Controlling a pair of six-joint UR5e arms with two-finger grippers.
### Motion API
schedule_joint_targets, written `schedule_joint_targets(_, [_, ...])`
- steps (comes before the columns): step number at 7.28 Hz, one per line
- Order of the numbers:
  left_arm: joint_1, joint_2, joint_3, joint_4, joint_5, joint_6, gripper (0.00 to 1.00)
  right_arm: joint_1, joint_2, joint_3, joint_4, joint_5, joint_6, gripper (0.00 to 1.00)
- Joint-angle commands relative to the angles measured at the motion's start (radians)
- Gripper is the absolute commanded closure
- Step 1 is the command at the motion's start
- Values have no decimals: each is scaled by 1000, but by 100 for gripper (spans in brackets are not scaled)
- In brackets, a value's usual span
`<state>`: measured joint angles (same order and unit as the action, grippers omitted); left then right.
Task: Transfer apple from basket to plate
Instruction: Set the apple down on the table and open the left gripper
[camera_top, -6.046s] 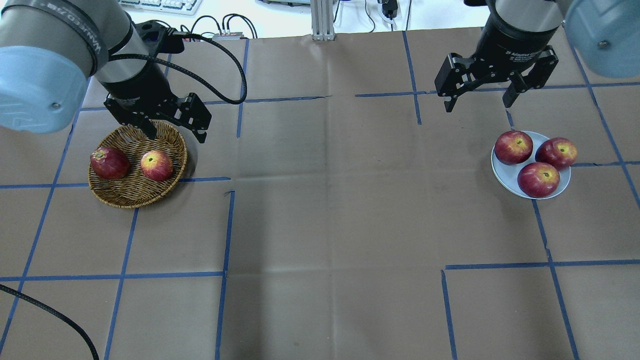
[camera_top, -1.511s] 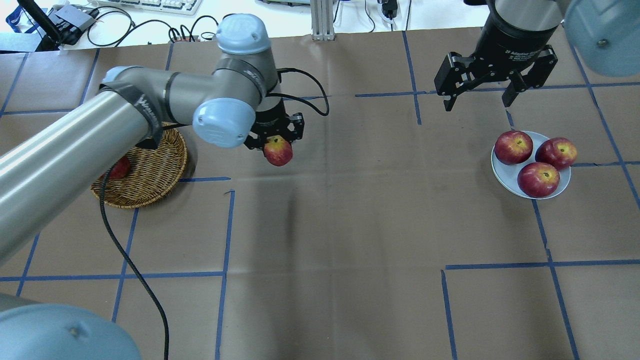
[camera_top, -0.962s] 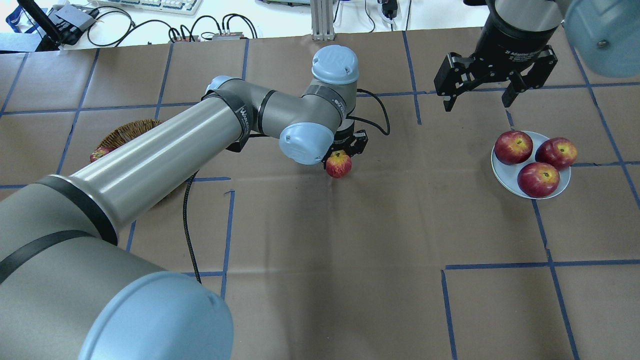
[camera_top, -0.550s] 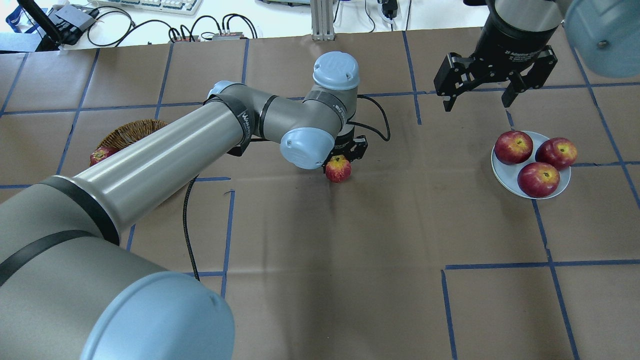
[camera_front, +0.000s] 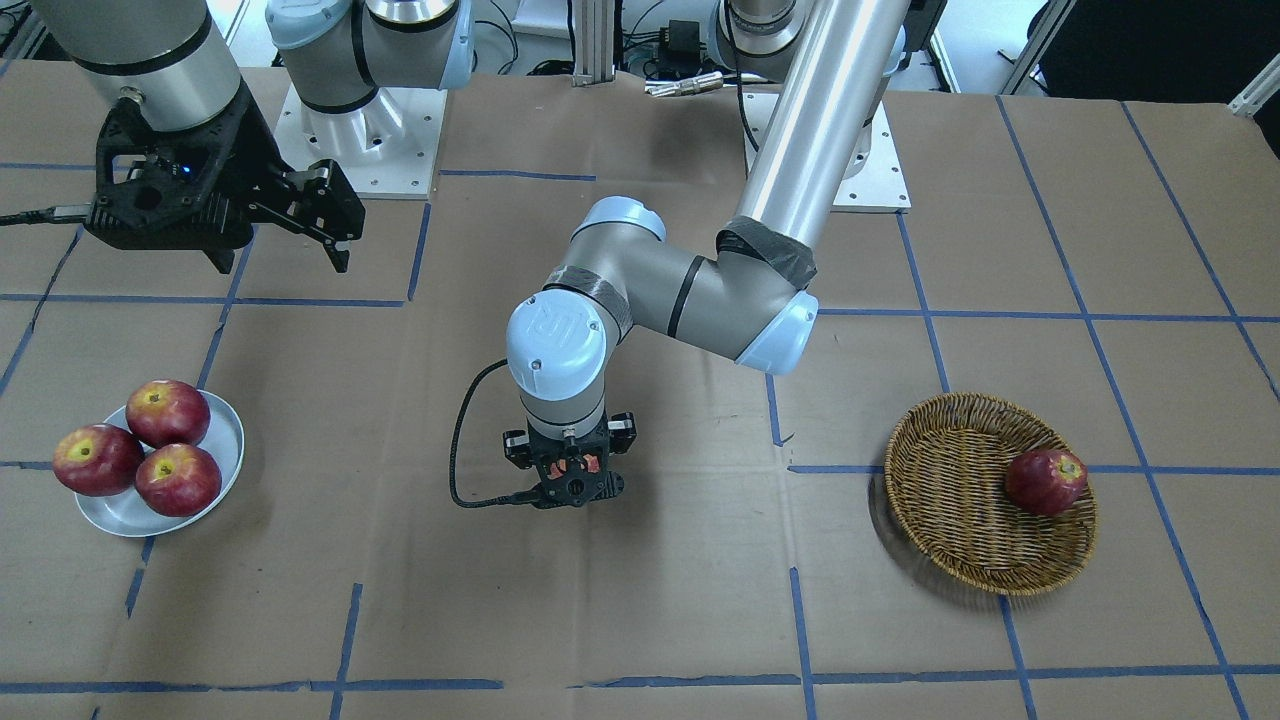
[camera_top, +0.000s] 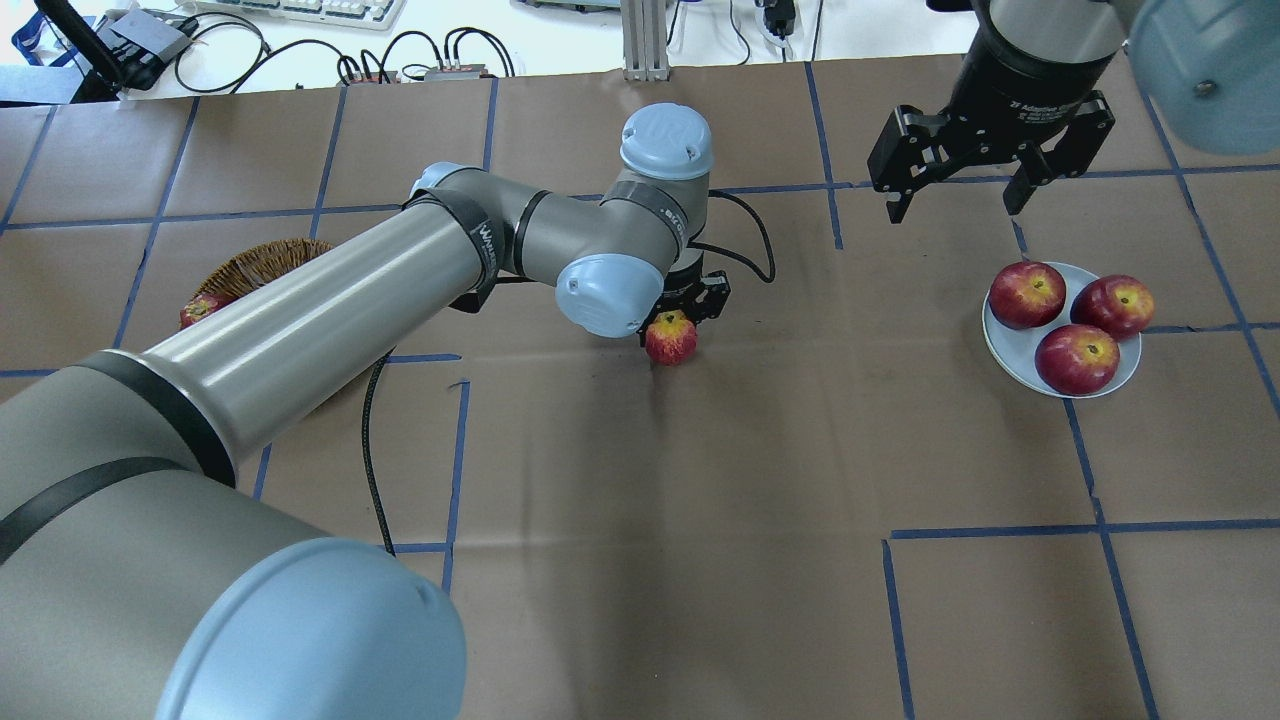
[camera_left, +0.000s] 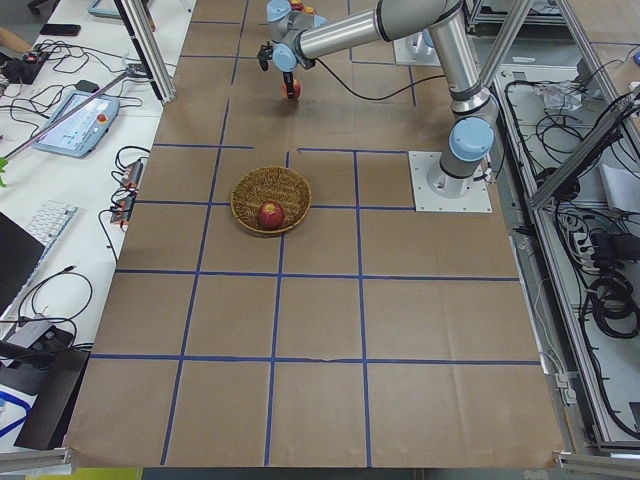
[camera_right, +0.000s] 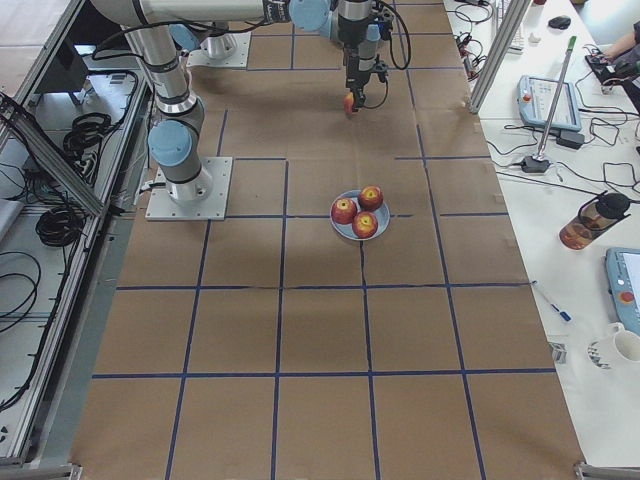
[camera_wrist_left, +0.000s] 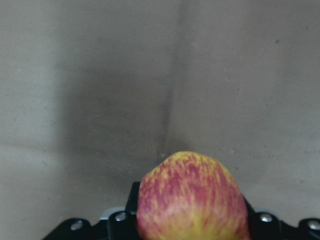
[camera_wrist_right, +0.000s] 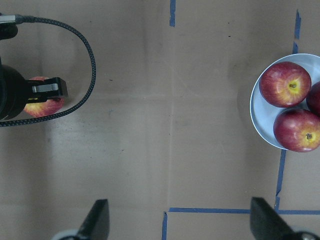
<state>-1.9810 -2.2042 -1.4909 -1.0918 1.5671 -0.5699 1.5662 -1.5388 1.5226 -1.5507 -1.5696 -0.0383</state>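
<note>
Five apples (camera_top: 671, 338), one basket (camera_front: 950, 500), one plate (camera_top: 1010, 352)

The left gripper (camera_front: 568, 468) has the apple (camera_top: 671, 339) between its fingers, directly under its wrist, low over the middle of the table (camera_top: 650, 520). Whether the apple touches the surface cannot be told. Well off to this gripper's left lies the basket (camera_front: 955, 500), with another apple (camera_front: 1045, 482) inside it, toward the side away from the gripper. Well off to the gripper's right lies the plate (camera_top: 1008, 352), carrying three apples (camera_top: 1077, 359) set close together. The gripper stands roughly midway between basket and plate. The right gripper (camera_top: 955, 212) hangs higher up, on the plate's side, apart from the plate.
</note>
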Motion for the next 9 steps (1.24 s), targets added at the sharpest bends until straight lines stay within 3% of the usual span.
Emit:
schedule_joint_targets(1, [2,-5,0,0,-1,1,27,0,0,-5,-2,-10,0,0])
schedule_joint_targets(4, [2,1,1,-3,1,1,2,0,6,-16,7,-12,8,0])
schedule_joint_targets(6, [36,81,9,-48,28,10,1,3,5,-15,4,0,12,0])
schedule_joint_targets(9, [216,266,1,-199,51,333,1,5,17,-12,-32,2,15,0])
